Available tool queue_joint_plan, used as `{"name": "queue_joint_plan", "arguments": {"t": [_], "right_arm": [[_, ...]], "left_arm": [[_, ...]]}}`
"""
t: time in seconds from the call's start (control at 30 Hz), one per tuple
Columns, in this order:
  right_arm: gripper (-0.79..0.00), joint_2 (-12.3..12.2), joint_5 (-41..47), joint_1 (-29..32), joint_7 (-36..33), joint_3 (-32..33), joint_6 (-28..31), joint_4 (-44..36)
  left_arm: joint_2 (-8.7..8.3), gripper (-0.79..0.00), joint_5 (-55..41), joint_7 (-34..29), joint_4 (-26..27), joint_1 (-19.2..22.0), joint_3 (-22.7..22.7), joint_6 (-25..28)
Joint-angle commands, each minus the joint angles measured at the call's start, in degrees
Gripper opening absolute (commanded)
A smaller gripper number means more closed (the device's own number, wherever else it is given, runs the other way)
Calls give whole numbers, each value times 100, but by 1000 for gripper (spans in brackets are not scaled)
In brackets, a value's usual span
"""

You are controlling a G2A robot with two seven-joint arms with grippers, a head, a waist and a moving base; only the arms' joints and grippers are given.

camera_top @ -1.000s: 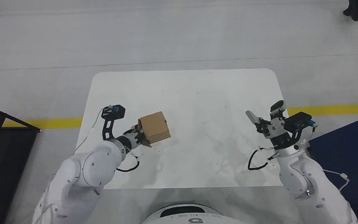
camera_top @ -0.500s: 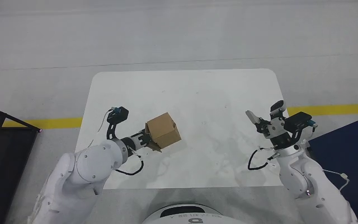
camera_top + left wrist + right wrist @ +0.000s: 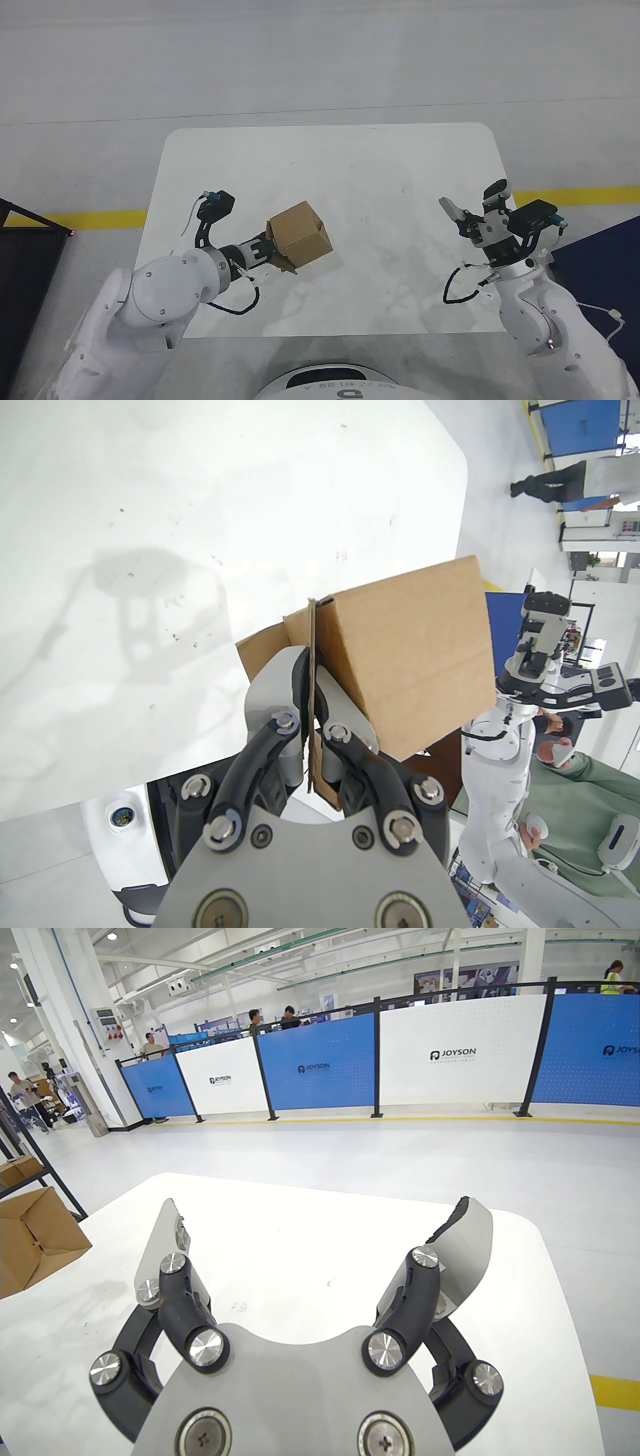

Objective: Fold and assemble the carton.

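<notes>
Carried by the left gripper (image 3: 311,680), whose fingers were clamped on a loose flap, the carton (image 3: 298,234) had drifted a little further toward the middle of the white table (image 3: 400,170). It stood straight out beyond that claw, squarish and tilted. The right gripper (image 3: 472,202) waited well apart with its fingers spread wide, above the table's opposite side, pale factory floor all round.

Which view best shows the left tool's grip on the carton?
Left wrist view: the left tool is shut on the carton flap, seen close, edge-on. Top view shows the carton from above, the grip small. Right wrist view catches its corner.
</notes>
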State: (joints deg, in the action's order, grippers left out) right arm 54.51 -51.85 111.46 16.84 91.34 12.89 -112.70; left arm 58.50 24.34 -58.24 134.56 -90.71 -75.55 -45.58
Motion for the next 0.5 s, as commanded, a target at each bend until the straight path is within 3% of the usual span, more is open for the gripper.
{"name": "queue_joint_plan", "arguments": {"t": [0.0,0.17,0.37,0.47], "right_arm": [[0,0,0,0,0,0,0,0],[0,0,0,0,0,0,0,0],[0,0,0,0,0,0,0,0],[0,0,0,0,0,0,0,0]], "left_arm": [[12,-785,-184,72,8,-48,10,-26],[-36,-785,-644,452,-82,-126,-108,-499],[-301,-785,-1303,1194,0,-179,-55,-1242],[-460,-785,-1853,1194,-58,-129,-195,-1242]]}}
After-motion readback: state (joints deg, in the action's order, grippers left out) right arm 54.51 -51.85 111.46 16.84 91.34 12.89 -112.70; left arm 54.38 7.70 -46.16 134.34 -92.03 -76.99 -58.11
